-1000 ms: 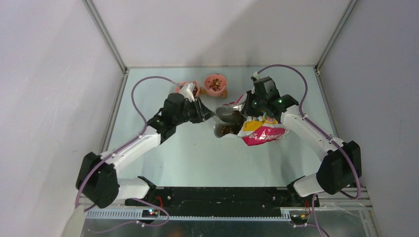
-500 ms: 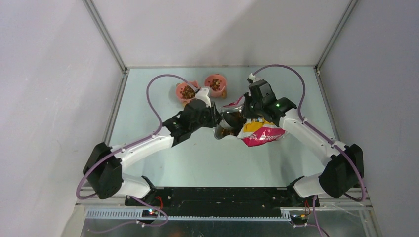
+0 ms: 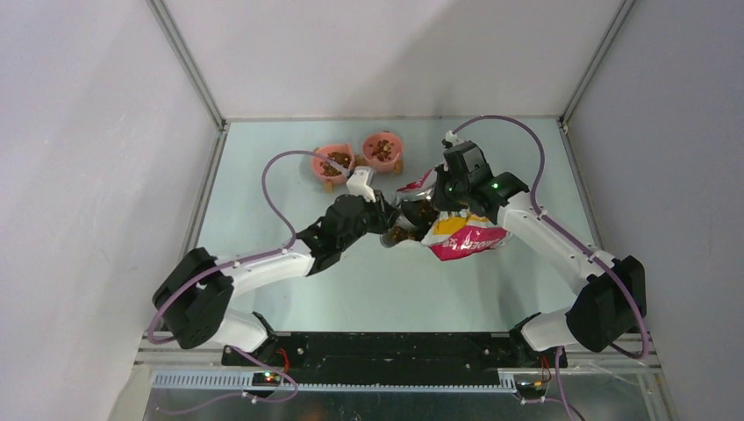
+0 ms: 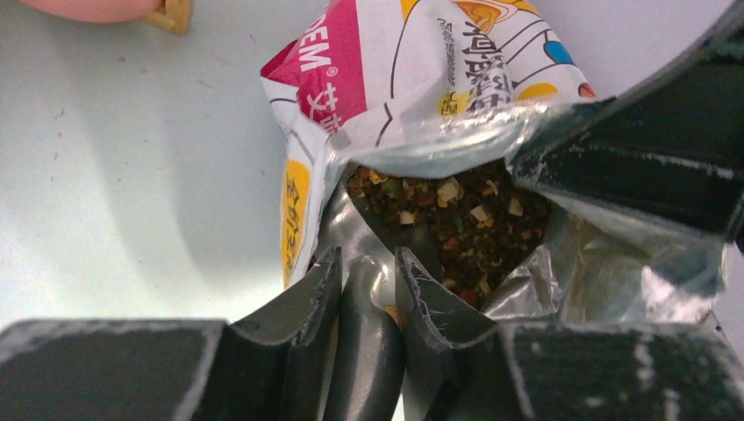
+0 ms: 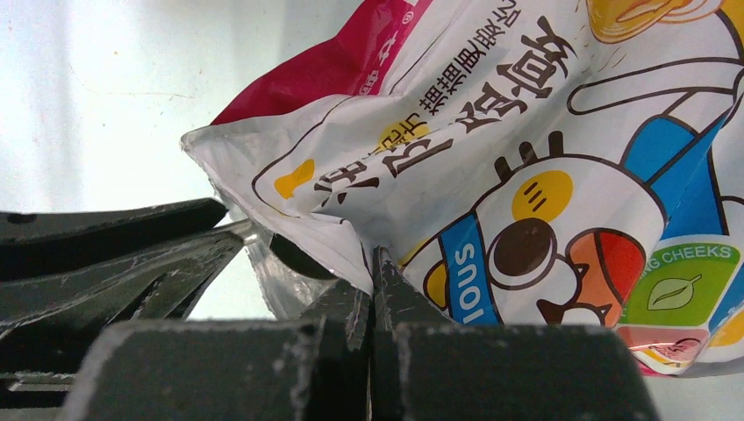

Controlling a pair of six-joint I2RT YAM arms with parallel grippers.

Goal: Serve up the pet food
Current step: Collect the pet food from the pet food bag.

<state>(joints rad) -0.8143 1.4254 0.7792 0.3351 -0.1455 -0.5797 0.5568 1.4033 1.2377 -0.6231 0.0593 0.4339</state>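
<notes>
The printed cat-picture bag (image 3: 465, 235) lies open on the table, its mouth facing left. My right gripper (image 3: 439, 200) is shut on the bag's upper edge (image 5: 375, 263), holding the mouth open. My left gripper (image 3: 390, 219) is shut on the handle of a grey metal scoop (image 4: 368, 351), whose head reaches into the bag mouth. Brown and reddish pet food (image 4: 456, 219) fills the inside of the bag (image 4: 412, 53). The scoop's bowl is mostly hidden among the foil and kibble.
Two pink bowls (image 3: 319, 164) (image 3: 367, 151) holding kibble stand at the back of the table, behind the left gripper. The cell's walls close in the table on the left, right and rear.
My left arm has swung right and nearer, away from the left bowl, carrying the scoop into the bag mouth. The right gripper and the bag have barely moved.
</notes>
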